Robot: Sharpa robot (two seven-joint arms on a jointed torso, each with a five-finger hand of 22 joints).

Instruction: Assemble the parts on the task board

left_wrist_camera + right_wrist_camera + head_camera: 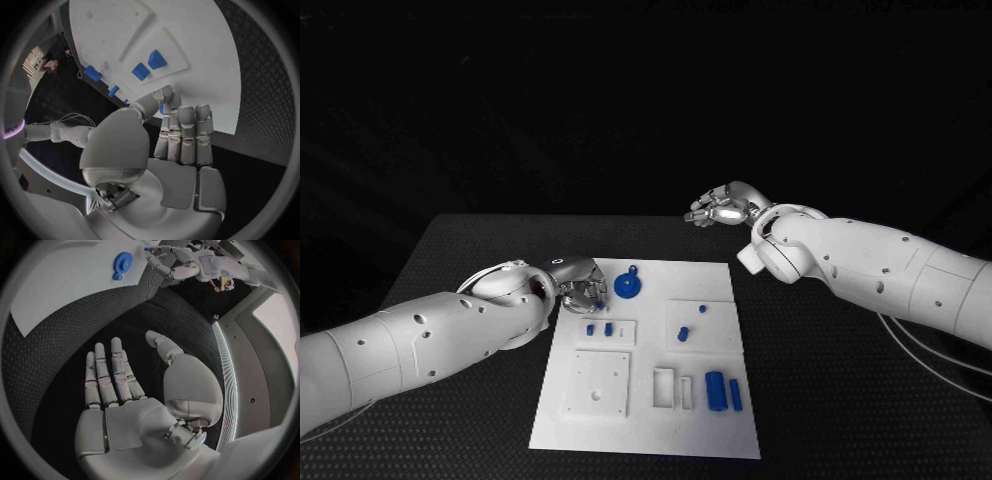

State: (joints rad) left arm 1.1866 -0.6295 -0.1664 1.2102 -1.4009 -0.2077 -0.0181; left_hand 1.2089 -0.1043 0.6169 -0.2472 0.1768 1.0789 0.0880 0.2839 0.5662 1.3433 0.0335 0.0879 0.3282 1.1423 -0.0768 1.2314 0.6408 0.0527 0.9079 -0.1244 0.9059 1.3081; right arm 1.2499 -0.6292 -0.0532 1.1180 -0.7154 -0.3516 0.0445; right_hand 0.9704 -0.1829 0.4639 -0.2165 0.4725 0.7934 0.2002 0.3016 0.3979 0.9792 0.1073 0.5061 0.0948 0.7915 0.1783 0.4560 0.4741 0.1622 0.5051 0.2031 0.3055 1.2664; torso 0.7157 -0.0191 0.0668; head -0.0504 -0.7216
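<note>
The white task board (pixel 646 420) lies mid-table. My left hand (pixel 577 285) hovers at its far left corner, next to a blue gear (pixel 629 287). In the left wrist view, this hand (pixel 181 135) pinches a small blue piece (pixel 161 108) between thumb and a finger, the other fingers lying together. Two small blue blocks (pixel 599 328) stand in a raised white square, also visible as blocks (pixel 148 65) from the wrist. My right hand (pixel 723 207) is off the board beyond its far right corner; the right hand (pixel 119 390) has loosely curled, part-open fingers and holds nothing.
A blue peg (pixel 684 334) and a tiny blue stud (pixel 702 309) sit on the board's right half. Two blue cylinders (pixel 724 391) lie near its front right, beside white slots (pixel 672 388). A white square plate (pixel 599 382) sits front left. The gear (pixel 122 262) shows from the right wrist.
</note>
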